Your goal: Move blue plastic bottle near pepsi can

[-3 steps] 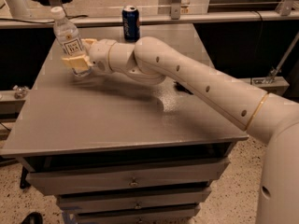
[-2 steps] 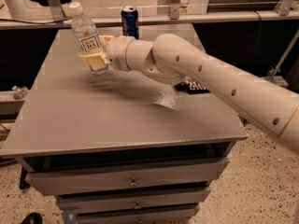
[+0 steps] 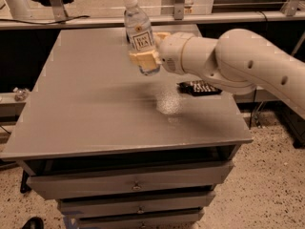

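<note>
One blue plastic bottle [image 3: 135,20] is clamped at its lower half between the tan fingers [image 3: 143,59] of the gripper [image 3: 149,51]. It is tilted with its white cap toward 11 o'clock and held over the far middle of the grey table [image 3: 86,123]. The arm is seen reaching in from 3 o'clock, and a flat black packet [image 3: 199,87] is seen lying on the table at 4 o'clock from the gripper.

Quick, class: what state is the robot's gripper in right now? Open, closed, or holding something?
Gripper: closed on the blue plastic bottle, holding it tilted over the far part of the table.
</note>
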### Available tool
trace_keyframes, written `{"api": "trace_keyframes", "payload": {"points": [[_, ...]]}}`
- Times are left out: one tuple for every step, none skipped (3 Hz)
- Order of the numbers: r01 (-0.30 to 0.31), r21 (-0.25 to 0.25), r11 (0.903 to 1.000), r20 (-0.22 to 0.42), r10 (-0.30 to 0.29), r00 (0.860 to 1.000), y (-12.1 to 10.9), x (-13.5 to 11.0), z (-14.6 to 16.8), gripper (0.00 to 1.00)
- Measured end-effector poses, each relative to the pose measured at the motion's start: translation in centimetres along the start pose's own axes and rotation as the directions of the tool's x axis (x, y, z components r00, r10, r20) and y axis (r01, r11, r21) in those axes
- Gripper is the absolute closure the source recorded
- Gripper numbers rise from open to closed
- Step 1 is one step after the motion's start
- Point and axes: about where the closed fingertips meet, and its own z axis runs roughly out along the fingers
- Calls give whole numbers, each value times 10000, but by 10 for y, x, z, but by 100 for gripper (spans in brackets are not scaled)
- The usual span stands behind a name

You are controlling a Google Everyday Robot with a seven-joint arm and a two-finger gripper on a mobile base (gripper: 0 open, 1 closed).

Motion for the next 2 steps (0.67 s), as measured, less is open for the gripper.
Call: {"api": "trace_keyframes", "payload": {"points": [[51,372,9993,-71,-48,10000,-11,-1,-20,100],[57,329,9994,-62,-55,10000,-9,-1,-18,100]]}}
